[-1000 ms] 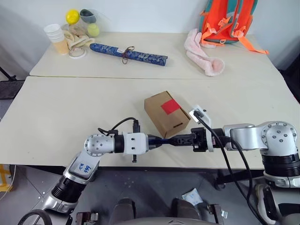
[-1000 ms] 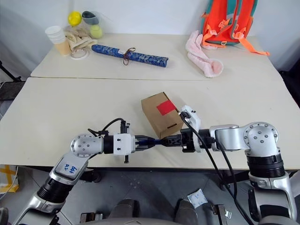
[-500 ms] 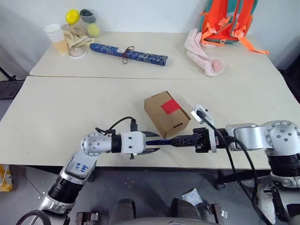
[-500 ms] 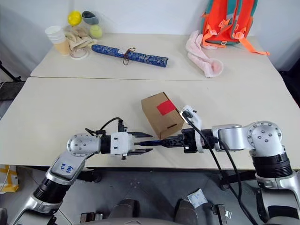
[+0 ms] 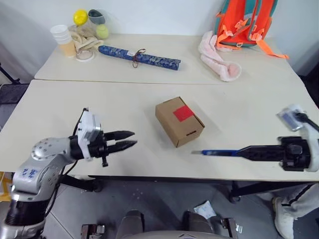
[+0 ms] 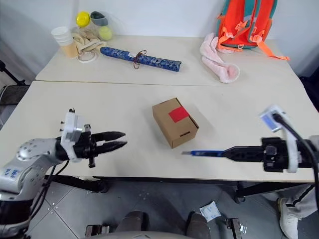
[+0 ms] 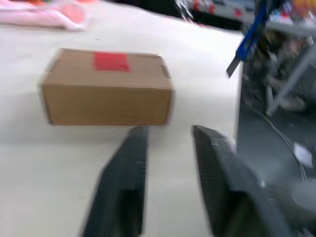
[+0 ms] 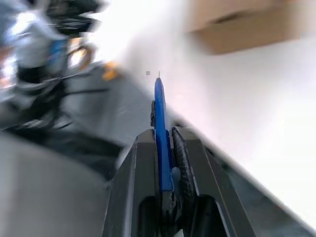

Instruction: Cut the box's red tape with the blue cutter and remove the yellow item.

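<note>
The small brown box (image 5: 179,121) lies mid-table with its lid shut and the red tape (image 5: 183,113) on top. My right gripper (image 5: 242,152) hovers over the table's front edge to the right of the box, shut on the blue cutter (image 5: 217,152). The cutter's tip points left toward the box and stops short of it. In the right wrist view the cutter (image 8: 160,128) stands clamped between both fingers. My left gripper (image 5: 133,138) is well left of the box and points at it. Its fingers (image 7: 129,163) stand narrowly apart with nothing between them. The yellow item is visible.
On the far table lie a long patterned blue roll (image 5: 138,56), paper cups (image 5: 62,37), a small yellow ball (image 5: 79,16), a pink cloth (image 5: 219,62) and an orange backpack (image 5: 246,22). A seam (image 5: 99,81) separates the two tables.
My left gripper opened, let go of the cutter and drew away to the left. My right gripper carried the cutter off to the right, away from the box.
</note>
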